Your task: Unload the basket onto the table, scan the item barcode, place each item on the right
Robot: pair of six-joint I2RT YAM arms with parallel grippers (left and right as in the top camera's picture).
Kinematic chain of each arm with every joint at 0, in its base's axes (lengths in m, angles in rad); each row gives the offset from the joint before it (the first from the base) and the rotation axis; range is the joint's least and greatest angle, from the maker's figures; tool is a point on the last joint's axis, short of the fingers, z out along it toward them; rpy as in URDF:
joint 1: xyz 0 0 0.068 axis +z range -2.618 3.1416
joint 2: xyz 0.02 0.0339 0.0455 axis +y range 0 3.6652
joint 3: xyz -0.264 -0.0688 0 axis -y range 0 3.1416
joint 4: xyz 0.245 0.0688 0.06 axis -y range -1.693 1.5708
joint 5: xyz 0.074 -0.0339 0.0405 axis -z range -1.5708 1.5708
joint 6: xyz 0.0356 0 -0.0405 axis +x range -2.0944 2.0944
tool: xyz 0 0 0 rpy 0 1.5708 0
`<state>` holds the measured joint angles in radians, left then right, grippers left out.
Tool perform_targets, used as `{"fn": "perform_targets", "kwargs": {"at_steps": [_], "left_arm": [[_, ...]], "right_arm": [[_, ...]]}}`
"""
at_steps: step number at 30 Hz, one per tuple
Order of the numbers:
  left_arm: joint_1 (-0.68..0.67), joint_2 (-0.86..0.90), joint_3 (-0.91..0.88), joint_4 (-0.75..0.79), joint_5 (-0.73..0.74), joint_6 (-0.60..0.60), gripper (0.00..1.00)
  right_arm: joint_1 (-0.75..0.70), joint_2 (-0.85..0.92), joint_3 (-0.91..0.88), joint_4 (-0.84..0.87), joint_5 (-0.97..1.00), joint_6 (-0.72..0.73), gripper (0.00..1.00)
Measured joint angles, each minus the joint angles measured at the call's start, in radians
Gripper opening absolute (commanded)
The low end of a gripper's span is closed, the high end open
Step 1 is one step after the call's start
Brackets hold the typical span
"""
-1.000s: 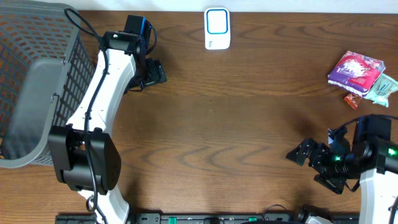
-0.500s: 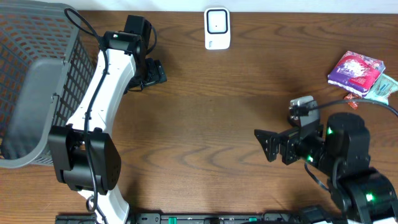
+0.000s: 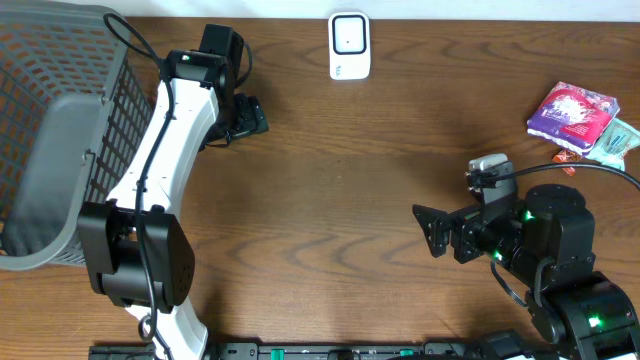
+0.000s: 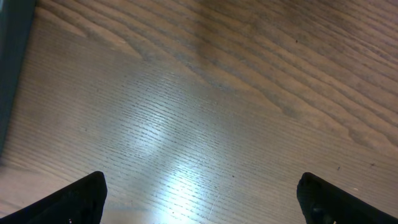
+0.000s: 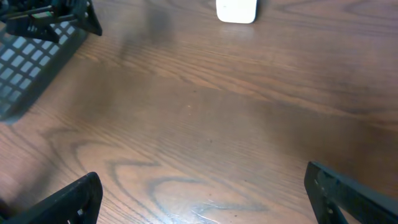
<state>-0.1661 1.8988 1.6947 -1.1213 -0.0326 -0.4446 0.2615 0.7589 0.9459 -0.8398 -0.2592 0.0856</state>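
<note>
The items lie at the far right edge of the table: a purple packet (image 3: 572, 110), a teal packet (image 3: 615, 140) and a small red one (image 3: 566, 160). A white barcode scanner (image 3: 349, 45) sits at the back middle, also seen in the right wrist view as the scanner (image 5: 237, 10). My right gripper (image 3: 432, 230) hovers open over bare wood, pointing left, well away from the items. My left gripper (image 3: 245, 118) stands open near the basket, over bare wood. Nothing lies between either pair of fingers (image 4: 81, 199) (image 5: 68, 202).
A grey mesh basket (image 3: 60, 130) fills the left side, and its wall (image 5: 31, 56) shows in the right wrist view. The left arm (image 3: 160, 150) stretches along the basket's right side. Brown wood lies between the two grippers.
The right arm swung up and to the left from the front right corner, then almost stopped. The left arm has not moved. Both grippers stayed open.
</note>
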Motion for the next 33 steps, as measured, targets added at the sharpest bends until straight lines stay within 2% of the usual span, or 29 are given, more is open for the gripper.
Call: {"fn": "perform_targets", "kwargs": {"at_steps": [15, 29, 33], "left_arm": [[0.000, 0.000, 0.000, 0.000, 0.000, 0.000, 0.98], [0.000, 0.000, 0.000, 0.000, 0.000, 0.000, 0.98], [0.000, 0.000, 0.000, 0.000, 0.000, 0.000, 0.98]], "right_arm": [[0.000, -0.010, 0.000, 0.000, 0.077, 0.009, 0.99], [-0.002, -0.174, -0.006, -0.033, 0.179, 0.012, 0.99], [-0.041, -0.236, -0.046, -0.033, 0.183, 0.013, 0.99]]}}
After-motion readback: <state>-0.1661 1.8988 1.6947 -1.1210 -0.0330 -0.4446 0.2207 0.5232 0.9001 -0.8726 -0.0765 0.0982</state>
